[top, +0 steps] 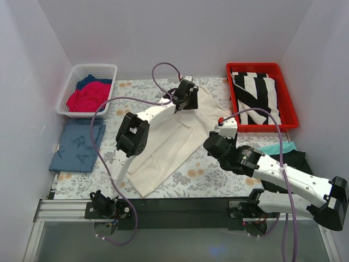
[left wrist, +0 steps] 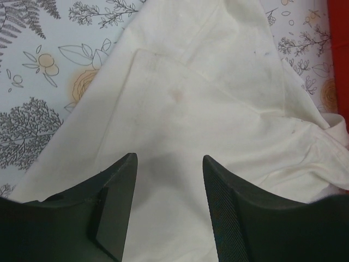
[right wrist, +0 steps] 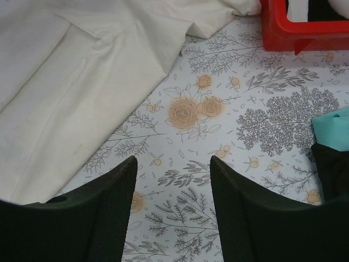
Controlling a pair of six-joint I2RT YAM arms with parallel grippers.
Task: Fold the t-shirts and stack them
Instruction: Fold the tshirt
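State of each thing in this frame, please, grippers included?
cream t-shirt: spread out, partly folded.
blue t-shirt: folded flat.
white basket: holds crumpled red shirt, navy shirt.
red bin: holds striped cloth.
left gripper: open, empty, over cream t-shirt.
right gripper: open, empty, over floral cover.

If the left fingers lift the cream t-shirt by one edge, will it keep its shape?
Probably not: the cream t-shirt lies in soft folds, so it should sag from the pinch. Thin cloth, it looks light. Its loose end would likely drag across the floral table cover.
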